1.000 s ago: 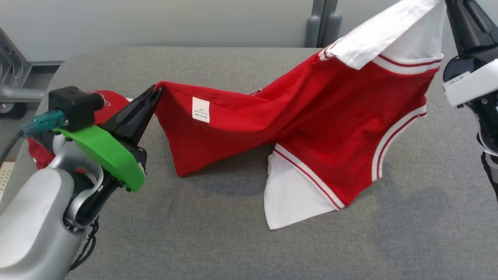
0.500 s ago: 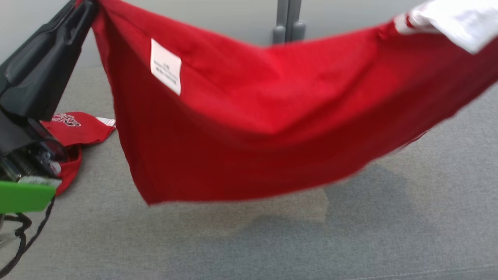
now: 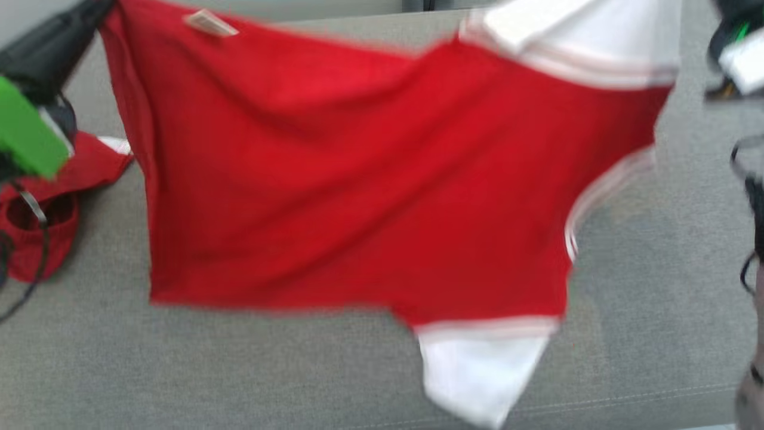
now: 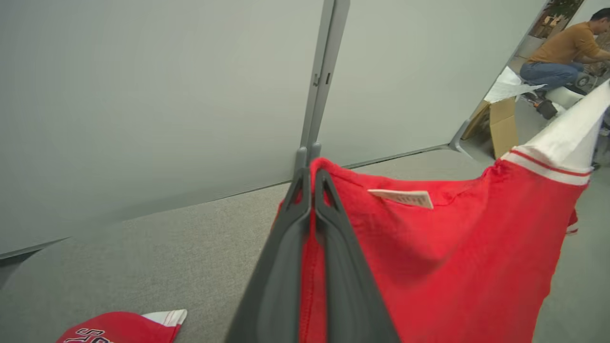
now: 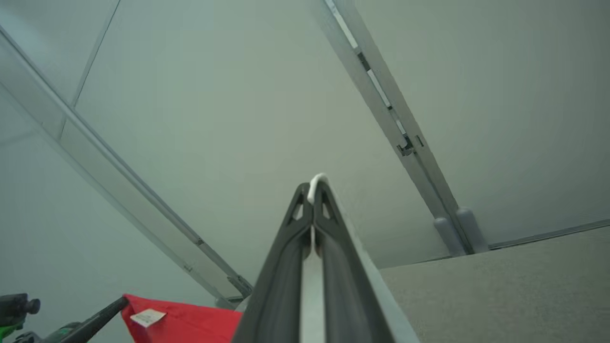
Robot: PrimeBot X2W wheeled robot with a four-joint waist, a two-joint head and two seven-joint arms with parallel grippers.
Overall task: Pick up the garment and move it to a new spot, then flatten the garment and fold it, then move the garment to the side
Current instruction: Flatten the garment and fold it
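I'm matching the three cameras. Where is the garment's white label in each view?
Head view: label at top left, on the garment's upper edge.
Left wrist view: just right of centre, right of the left tool.
Right wrist view: bottom left, on the red corner.
Shared landmark: the left tool, shut on the garment corner beside the label.

A flat surface covered in grey woven fabric [image 3: 656, 286] spreads across the head view, with a stitched seam running near its lower right. In the left wrist view its far edge meets a pale grey partition wall [image 4: 143, 95]. A crumpled red cloth piece with a white edge and printed lettering [image 3: 36, 221] lies directly on it, toward its left side.
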